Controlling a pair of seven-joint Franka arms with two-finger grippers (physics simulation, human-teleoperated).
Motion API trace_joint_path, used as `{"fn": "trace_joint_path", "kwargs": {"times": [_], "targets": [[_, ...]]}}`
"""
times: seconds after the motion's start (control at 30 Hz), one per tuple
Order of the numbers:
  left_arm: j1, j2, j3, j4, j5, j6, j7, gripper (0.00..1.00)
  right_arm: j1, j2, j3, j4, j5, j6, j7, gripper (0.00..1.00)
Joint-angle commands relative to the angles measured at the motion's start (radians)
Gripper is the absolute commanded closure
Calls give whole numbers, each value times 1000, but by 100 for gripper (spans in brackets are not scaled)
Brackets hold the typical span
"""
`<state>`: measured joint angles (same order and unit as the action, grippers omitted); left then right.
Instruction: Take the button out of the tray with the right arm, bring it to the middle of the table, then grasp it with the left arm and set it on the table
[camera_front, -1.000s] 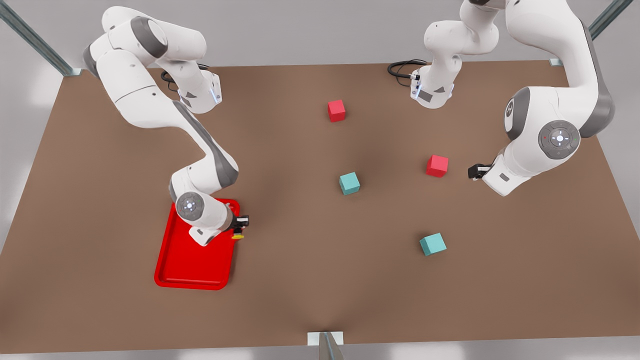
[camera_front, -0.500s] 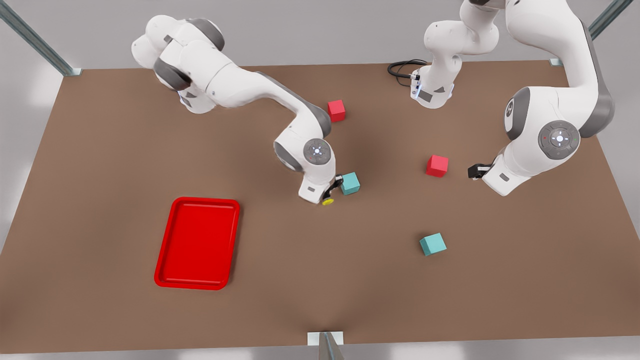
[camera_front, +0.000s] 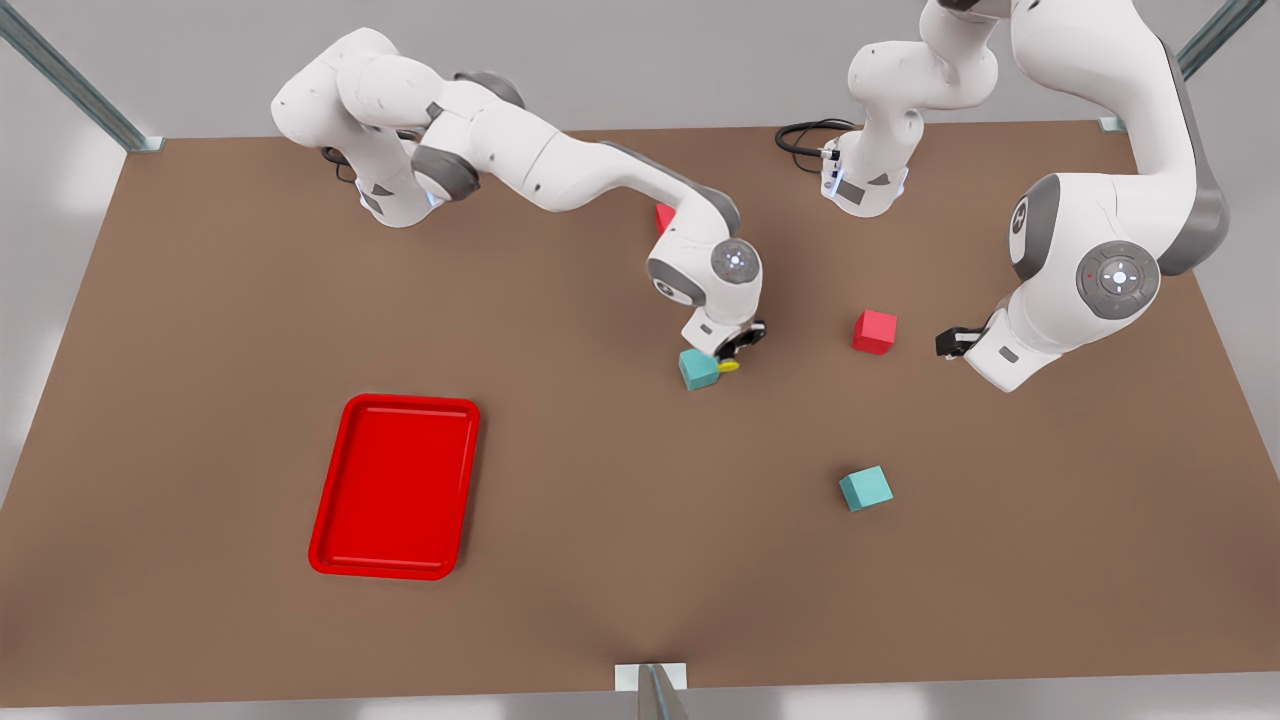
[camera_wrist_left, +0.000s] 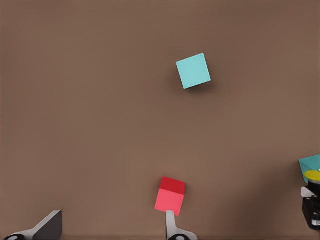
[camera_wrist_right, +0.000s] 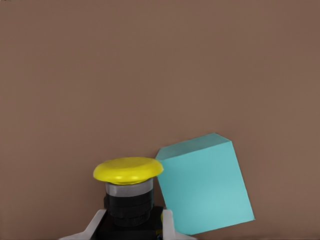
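**Button held over the middle of the surface**

The right tool (camera_front: 737, 350) is gripping the button (camera_front: 729, 365) by its dark body, yellow cap pointing away from the wrist, above the middle of the brown surface (camera_front: 560, 560). In the right wrist view the button (camera_wrist_right: 128, 187) is sitting clamped between the two pale fingers (camera_wrist_right: 167, 222), with a teal cube (camera_wrist_right: 207, 182) just beside it on the surface below. In the front view that teal cube (camera_front: 698, 369) is lying next to the held button. The red tray (camera_front: 345, 545) is sitting well apart, toward the front view's left. The left tool (camera_front: 950, 342) is waiting near a red cube (camera_front: 874, 331), its fingers (camera_wrist_left: 172, 227) spread wide and gripping nothing.
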<state>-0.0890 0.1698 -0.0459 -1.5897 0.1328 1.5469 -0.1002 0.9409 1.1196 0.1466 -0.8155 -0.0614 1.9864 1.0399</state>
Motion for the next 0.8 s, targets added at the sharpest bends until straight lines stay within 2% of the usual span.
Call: {"fn": "trace_joint_path", "kwargs": {"times": [0.0, 0.27, 0.3, 0.33, 0.47, 0.5, 0.53, 0.57, 0.67, 0.77], "targets": [[0, -1, 0, 0, 1, -1, -1, 0, 10, 12, -1, 10, 8, 18, 411, 58], [0, -1, 0, 0, 1, -1, -1, 0, 75, 45, -47, 10, 8, 66, 437, 57], [0, -1, 0, 0, 1, -1, -1, 0, 85, 51, -64, 10, 8, 72, 434, 56], [0, -1, 0, 0, 1, -1, -1, 0, 85, 55, -64, 10, 8, 75, 430, 48], [0, -1, 0, 0, 1, -1, -1, 0, 87, 60, -62, 9, 8, 77, 400, 46], [0, -1, 0, 0, 1, -1, -1, 0, 87, 63, -62, 9, 8, 77, 388, 41], [0, -1, 0, 0, 1, -1, -1, 0, 88, 63, -62, 7, 8, 78, 385, 26], [0, -1, 0, 0, 1, -1, -1, 0, 88, 63, -58, 7, 9, 87, 377, 2], [0, -1, 0, 0, 1, -1, -1, 0, 82, 42, -59, 6, 8, 94, 329, 0], [0, -1, 0, 0, 1, -1, -1, 0, 61, -87, -55, -4, 5, 80, 322, 0]]}}
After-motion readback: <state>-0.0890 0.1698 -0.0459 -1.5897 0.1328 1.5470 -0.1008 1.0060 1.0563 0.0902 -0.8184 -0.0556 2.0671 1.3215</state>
